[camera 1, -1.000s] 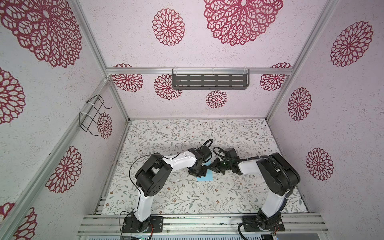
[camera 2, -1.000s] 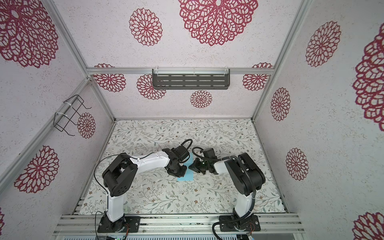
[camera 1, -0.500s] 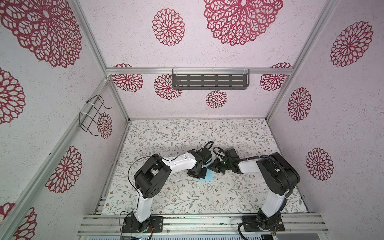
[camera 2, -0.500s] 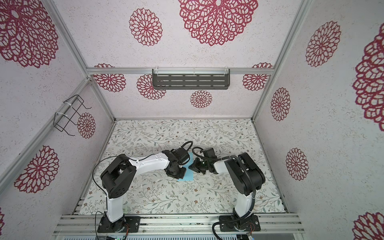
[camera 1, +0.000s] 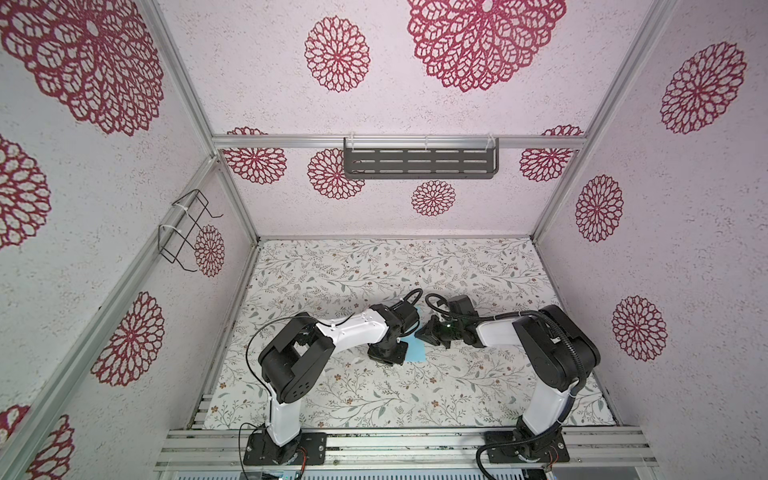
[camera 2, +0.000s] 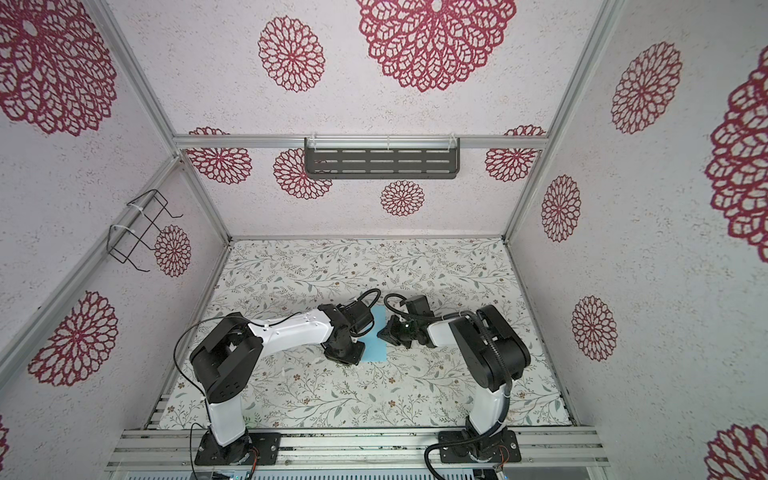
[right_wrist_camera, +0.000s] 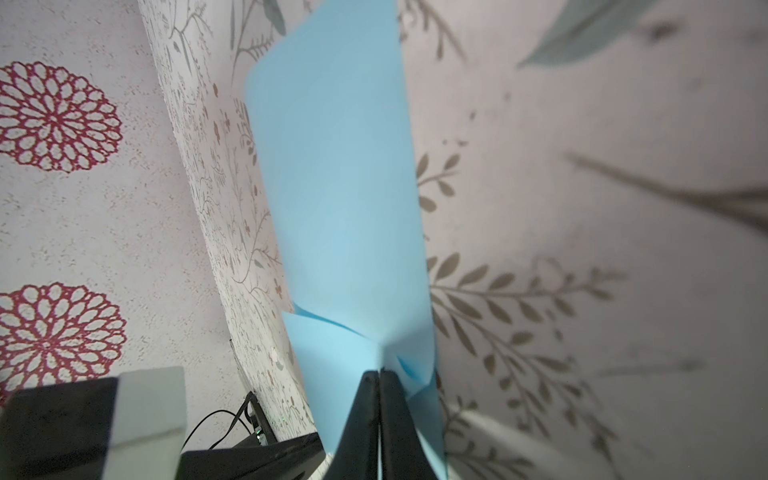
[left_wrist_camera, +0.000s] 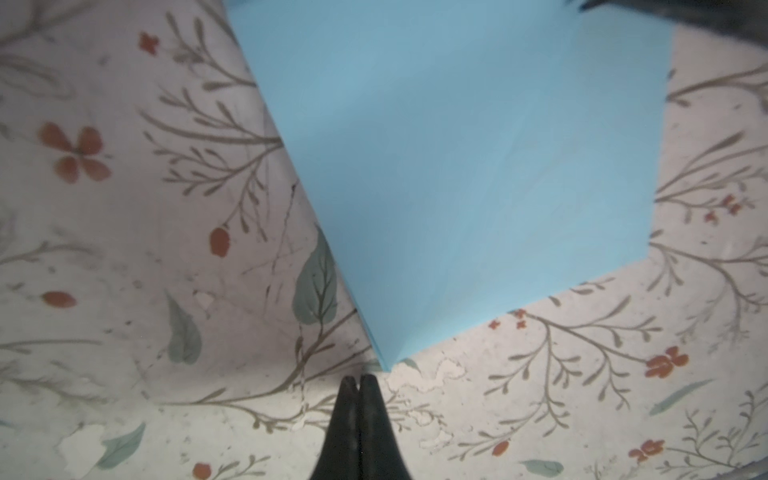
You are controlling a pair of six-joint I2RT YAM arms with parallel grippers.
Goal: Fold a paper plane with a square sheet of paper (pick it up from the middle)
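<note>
The light-blue square sheet of paper (camera 1: 416,354) (camera 2: 375,348) (left_wrist_camera: 478,166) lies on the floral table between the two arms and looks folded double along one edge. My right gripper (right_wrist_camera: 379,372) (camera 1: 428,333) (camera 2: 390,331) is shut on one edge of the sheet (right_wrist_camera: 336,187), which is lifted and creased at the pinch. My left gripper (left_wrist_camera: 356,380) (camera 1: 390,358) (camera 2: 345,356) is shut and empty. Its tips stand on the table just off a corner of the sheet. A paper plane is out of view.
The floral table cover (camera 1: 374,266) reaches the enclosure walls on three sides. A grey slotted shelf (camera 1: 419,164) hangs on the back wall and a wire basket (camera 1: 187,230) on the left wall. Both arm bases stand on the front rail.
My left gripper has slid a little toward the front of the table, along the sheet's edge. The right gripper has kept its place and its grip.
</note>
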